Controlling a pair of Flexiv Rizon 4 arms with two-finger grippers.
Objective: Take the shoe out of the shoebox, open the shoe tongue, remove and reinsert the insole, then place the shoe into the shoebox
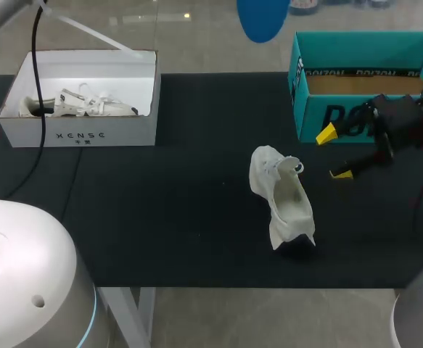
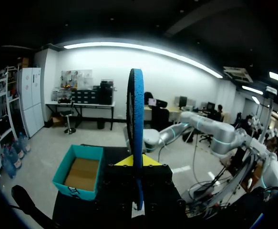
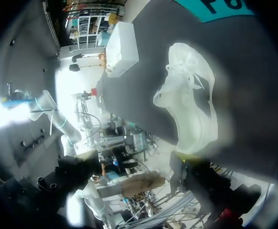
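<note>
Left pincer gripped blue insole; right pincer was open beside shoe. Step probably needed shoe steadied, insole fed toe-first.

Left gripper sits in the lower middle, black body with two yellow tips showing on either side of a blue insole. The insole stands upright, edge-on to the camera, and rises well above the fingers, which clamp it from both sides. Its lower end runs down past the tips over the gripper body. Ahead of the gripper and off to one side, a teal shoebox rests open on the dark table, with its brown cardboard floor visible. The right arm, grey-white, reaches in behind the insole, and its gripper is hidden. A black cable crosses near the gripper body.
</note>
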